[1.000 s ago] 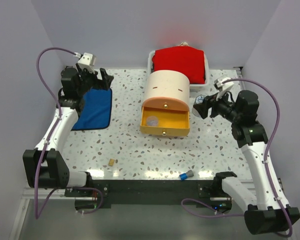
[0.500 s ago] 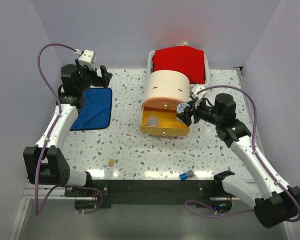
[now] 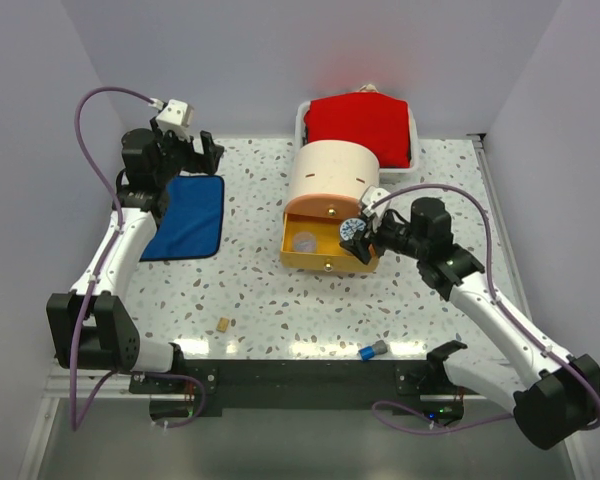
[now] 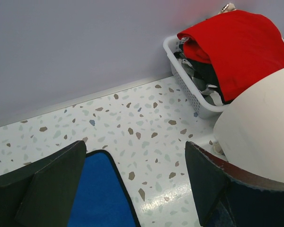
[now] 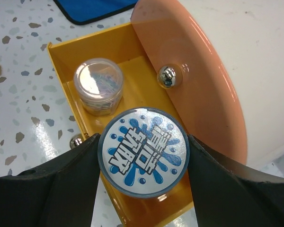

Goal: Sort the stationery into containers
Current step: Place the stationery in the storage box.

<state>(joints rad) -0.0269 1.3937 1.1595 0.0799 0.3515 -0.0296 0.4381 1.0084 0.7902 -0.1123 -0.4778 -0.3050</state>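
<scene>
Top view: the right gripper (image 3: 360, 238) hangs over the right end of the open yellow drawer (image 3: 325, 262). Left wrist: the left gripper (image 4: 135, 182) has its jaws spread, empty. Right wrist: jaws clamp a splash-labelled round tub (image 5: 143, 152) near the drawer's front wall, which it could clip on release and tumble out.

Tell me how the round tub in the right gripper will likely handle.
The round tub looks rigid: the right gripper clamps its sides without denting. Its curved wall may slip or roll if released on edge. Laid flat in the drawer, it should sit steady.
</scene>
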